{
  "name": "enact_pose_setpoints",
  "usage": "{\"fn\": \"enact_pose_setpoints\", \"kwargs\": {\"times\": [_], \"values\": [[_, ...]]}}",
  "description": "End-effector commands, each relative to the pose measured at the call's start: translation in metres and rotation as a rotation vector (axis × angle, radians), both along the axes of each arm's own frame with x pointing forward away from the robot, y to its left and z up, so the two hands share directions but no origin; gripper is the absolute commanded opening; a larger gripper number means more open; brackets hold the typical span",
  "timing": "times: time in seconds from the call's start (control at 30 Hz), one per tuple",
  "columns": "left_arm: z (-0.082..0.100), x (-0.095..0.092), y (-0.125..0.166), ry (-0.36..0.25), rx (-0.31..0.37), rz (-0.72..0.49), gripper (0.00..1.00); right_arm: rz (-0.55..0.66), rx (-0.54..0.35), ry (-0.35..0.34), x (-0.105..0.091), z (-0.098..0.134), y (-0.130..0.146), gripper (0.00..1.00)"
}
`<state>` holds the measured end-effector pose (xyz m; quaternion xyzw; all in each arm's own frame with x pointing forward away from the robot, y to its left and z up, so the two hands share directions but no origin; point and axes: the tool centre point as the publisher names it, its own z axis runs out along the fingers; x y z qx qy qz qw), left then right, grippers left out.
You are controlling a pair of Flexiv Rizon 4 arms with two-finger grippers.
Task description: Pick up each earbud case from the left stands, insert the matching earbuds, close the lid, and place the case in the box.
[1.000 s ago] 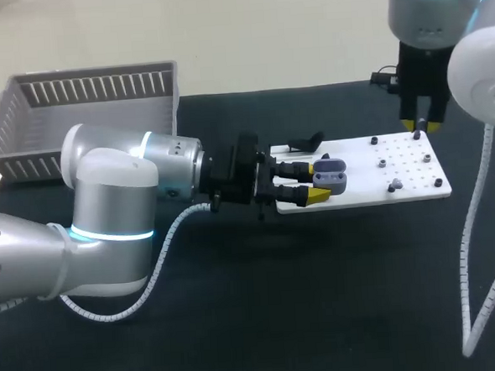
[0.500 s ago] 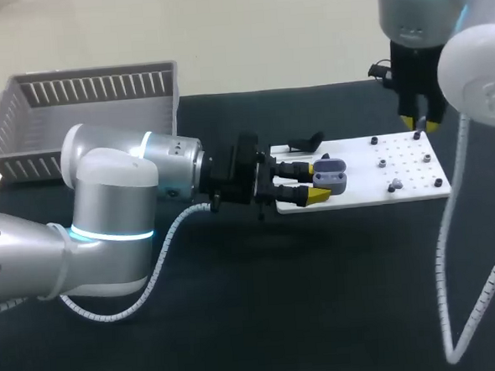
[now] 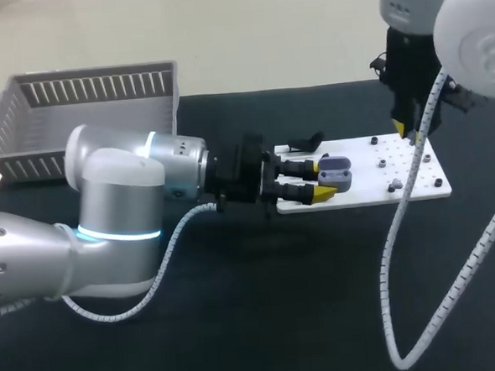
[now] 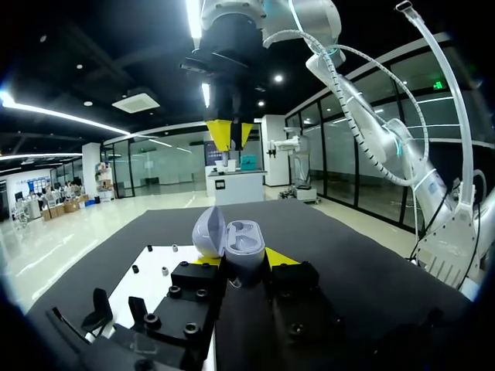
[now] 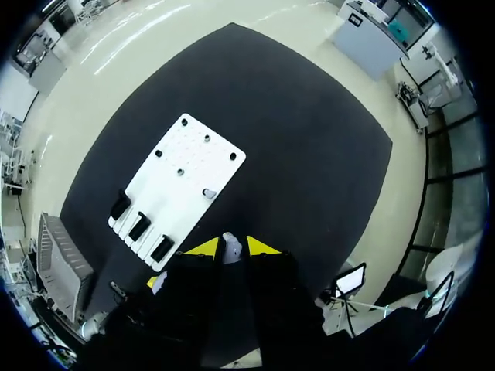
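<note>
Right arm up with an earbud, case held open

My right tool (image 4: 230, 134) has risen off the white board (image 3: 415, 179), pinched on a small earbud (image 5: 230, 244); my left tool (image 3: 319, 184) stays clamped on the open case (image 3: 332, 172) over the board; insertion comes next, I judge; whether the case's sockets are filled is unclear.

No legible text or numbers

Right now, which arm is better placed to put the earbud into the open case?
The right, I think. The right gripper holds a small earbud above the white board; the left gripper is busy holding the case, lid open.
</note>
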<state>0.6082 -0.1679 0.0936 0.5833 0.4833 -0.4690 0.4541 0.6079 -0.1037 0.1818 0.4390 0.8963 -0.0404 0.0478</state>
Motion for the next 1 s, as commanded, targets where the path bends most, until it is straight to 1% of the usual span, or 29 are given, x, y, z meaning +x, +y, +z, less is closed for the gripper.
{"fn": "enact_pose_setpoints", "kwargs": {"times": [0.03, 0.73, 0.8, 0.83, 1.0], "values": [[-0.003, -0.004, -0.004, -0.001, -0.011, 0.016, 0.00, 0.009, -0.009, 0.015, 0.002, -0.001, 0.010, 0.00], [-0.003, -0.004, -0.004, -0.003, -0.009, 0.016, 0.00, 0.009, -0.009, 0.015, 0.002, -0.001, 0.010, 0.00], [-0.003, -0.004, -0.004, -0.003, -0.009, 0.016, 0.00, 0.011, -0.026, 0.002, 0.000, 0.002, 0.016, 0.00], [-0.003, -0.004, -0.004, -0.003, -0.009, 0.016, 0.00, 0.012, -0.019, -0.006, -0.001, 0.004, 0.019, 0.00], [-0.003, -0.004, -0.004, -0.003, -0.009, 0.016, 0.00, 0.007, -0.074, -0.041, -0.007, 0.010, 0.031, 0.00]]}}
